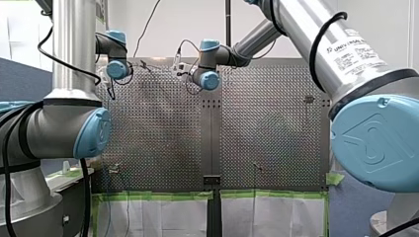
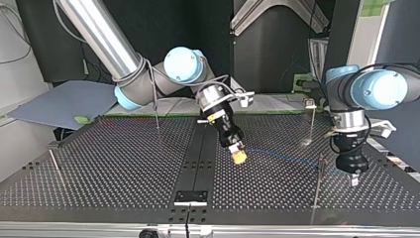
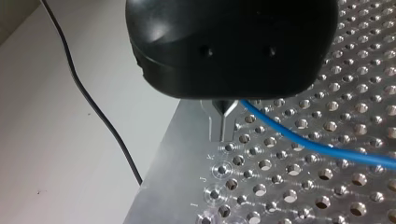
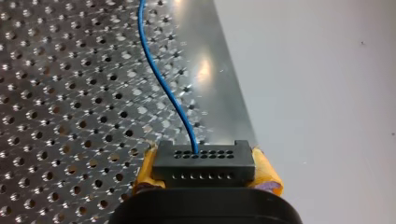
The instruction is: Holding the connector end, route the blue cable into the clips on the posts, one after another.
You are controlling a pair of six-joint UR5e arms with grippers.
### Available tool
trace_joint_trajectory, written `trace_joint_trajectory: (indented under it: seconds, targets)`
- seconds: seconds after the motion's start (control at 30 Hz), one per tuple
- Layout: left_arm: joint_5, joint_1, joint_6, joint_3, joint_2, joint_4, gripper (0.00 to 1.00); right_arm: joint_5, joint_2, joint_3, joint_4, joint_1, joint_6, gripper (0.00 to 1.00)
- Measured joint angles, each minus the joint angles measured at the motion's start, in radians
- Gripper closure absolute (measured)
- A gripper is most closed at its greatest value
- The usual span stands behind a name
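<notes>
Blue cable [image 2: 282, 156] strung between both hands above the perforated tabletop [image 2: 99, 168].
In the top view, a thin post [image 2: 318, 188] stands nearest, just beside my left hand [image 2: 353, 181], whose metal fingertips [image 3: 226, 109] are pinched together on the cable. Farther back, my right hand [image 2: 239, 157] clamps the black connector [image 4: 203, 161] between its yellow pads [image 4: 265, 171]. Another post [image 2: 312, 124] stands beyond.
</notes>
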Motion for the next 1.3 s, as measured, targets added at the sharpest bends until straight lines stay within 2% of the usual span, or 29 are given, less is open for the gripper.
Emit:
trace_joint_trajectory:
  seconds: [0.27,0.53,0.93,1.3]
  targets:
    - [0.022,0.005,-0.018,0.007,-0.011,0.007,1.0,-0.009,0.03,-0.014,0.0,-0.02,0.002,1.0]
    - [0.059,0.005,-0.061,0.042,-0.065,0.022,1.0,-0.021,0.048,-0.056,0.006,-0.03,0.002,1.0]
    - [0.068,0.011,-0.075,0.05,-0.083,0.018,1.0,-0.036,0.055,-0.118,0.038,-0.034,0.002,1.0]
    - [0.08,0.012,-0.076,0.052,-0.094,0.013,1.0,-0.048,0.063,-0.128,0.041,-0.058,0.003,1.0]
